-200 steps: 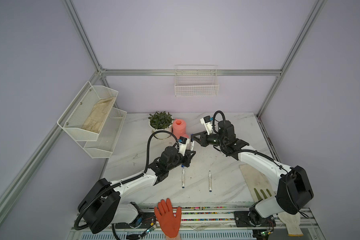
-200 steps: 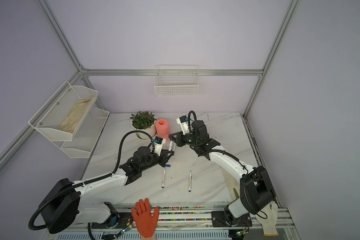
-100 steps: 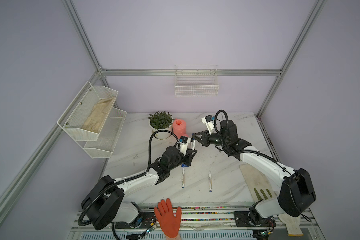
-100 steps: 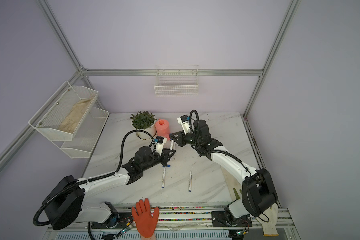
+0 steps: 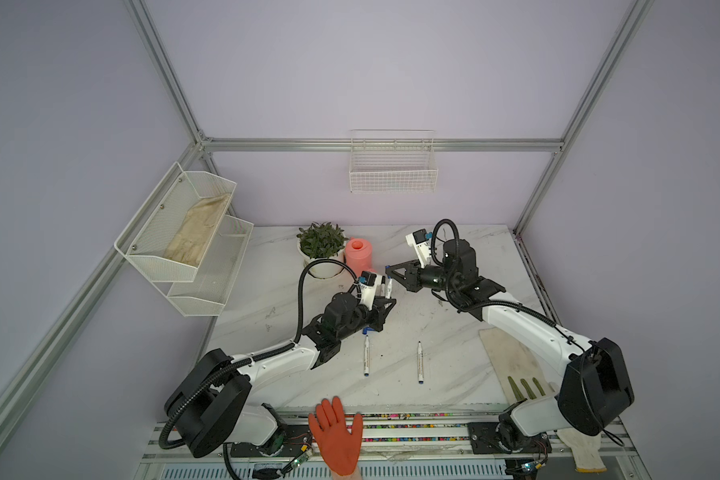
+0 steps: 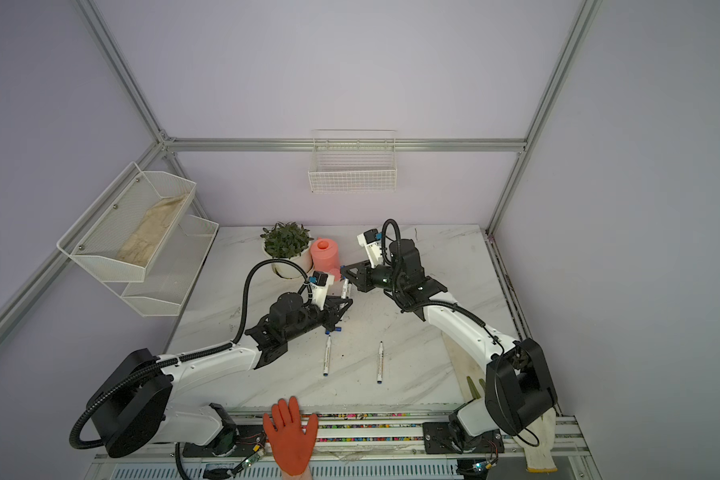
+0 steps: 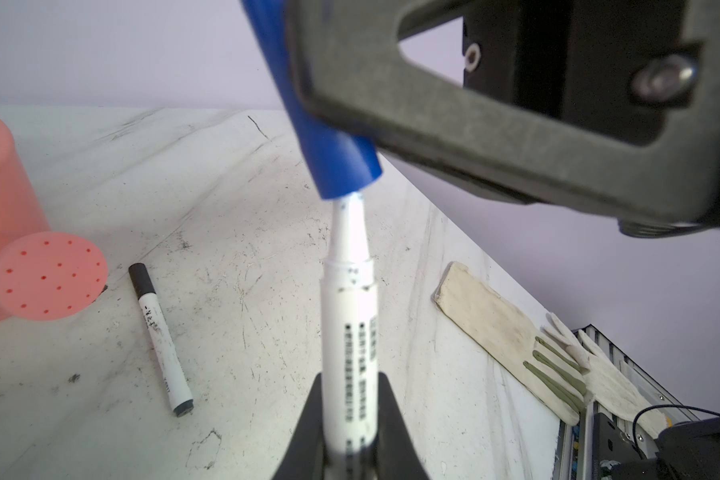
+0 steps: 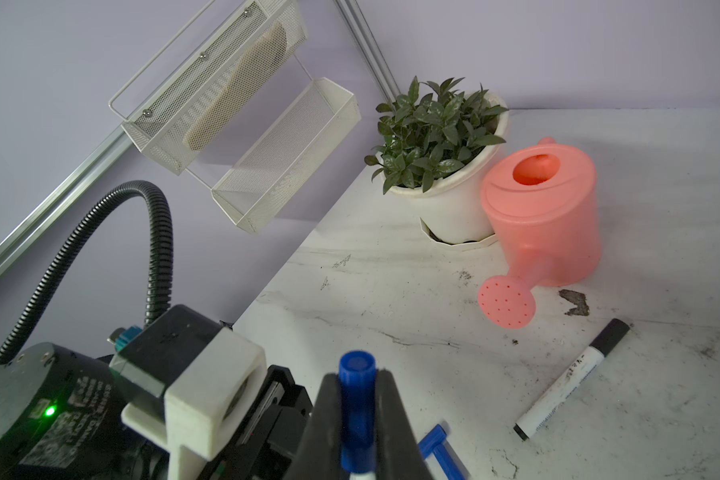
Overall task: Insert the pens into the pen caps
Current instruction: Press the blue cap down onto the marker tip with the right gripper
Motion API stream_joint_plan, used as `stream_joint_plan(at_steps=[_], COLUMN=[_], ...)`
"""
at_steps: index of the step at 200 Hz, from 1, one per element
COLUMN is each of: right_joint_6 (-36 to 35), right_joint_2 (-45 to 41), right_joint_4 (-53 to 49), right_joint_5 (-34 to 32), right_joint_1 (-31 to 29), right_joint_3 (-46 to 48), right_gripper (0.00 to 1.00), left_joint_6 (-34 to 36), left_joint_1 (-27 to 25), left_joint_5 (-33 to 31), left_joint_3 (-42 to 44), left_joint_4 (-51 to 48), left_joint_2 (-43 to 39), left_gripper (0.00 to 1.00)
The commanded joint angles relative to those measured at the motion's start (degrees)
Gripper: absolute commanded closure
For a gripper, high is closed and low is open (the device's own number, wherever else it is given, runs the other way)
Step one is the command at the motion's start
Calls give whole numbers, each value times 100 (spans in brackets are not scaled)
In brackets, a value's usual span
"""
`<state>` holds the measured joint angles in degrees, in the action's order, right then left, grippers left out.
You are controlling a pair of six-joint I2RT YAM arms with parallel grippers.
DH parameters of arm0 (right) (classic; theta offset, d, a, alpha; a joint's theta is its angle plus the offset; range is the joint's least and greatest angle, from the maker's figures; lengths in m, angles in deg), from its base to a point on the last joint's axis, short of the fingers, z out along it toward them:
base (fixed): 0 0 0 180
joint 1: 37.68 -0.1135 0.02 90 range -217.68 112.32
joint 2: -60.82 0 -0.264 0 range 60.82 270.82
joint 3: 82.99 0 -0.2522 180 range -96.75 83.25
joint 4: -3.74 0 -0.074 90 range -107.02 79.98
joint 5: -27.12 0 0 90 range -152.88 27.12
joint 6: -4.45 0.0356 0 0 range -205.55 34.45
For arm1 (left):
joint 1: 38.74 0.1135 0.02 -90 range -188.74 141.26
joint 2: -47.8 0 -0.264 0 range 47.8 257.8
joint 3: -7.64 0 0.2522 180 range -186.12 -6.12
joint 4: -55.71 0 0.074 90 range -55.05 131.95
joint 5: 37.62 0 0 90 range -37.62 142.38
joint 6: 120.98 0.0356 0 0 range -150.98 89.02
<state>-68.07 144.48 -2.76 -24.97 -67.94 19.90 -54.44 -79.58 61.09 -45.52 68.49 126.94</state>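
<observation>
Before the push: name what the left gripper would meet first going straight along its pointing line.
Likely the blue cap in the right gripper: the pen held by the left gripper has its tip at the cap's mouth.

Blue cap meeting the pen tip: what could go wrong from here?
The blue cap in the right hand sits tilted against the pen that the left hand holds, so pushing may jam it or twist the pen in the grip. A loose blue cap lies close beside the left hand and might get knocked away.
</observation>
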Motion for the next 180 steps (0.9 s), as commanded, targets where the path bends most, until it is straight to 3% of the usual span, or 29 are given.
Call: stream_joint_plan(at_steps=[1,88,140,180], right_joint_6=[-53,-229,-490,-137], right_joint_2=[-50,-71,-100,-287], right_joint_4=[-339,-519,-710,-383], right_joint_5=[16,-215,336,733], right_joint_1=[20,90,91,90], right_joint_3=[156,74,98,323], right_gripper=[100,100,100,100], left_joint_6=[-107,-142,-239,-658], left_joint_1=[138,140,172,424], left_joint_5=[-238,-167,-332,-355], left_joint_3=[-104,-129,-168,-373], left_joint_4=[650,721,1000,1869], left_joint_2=[-292,-275,-130,135], left_gripper=[100,100,100,100])
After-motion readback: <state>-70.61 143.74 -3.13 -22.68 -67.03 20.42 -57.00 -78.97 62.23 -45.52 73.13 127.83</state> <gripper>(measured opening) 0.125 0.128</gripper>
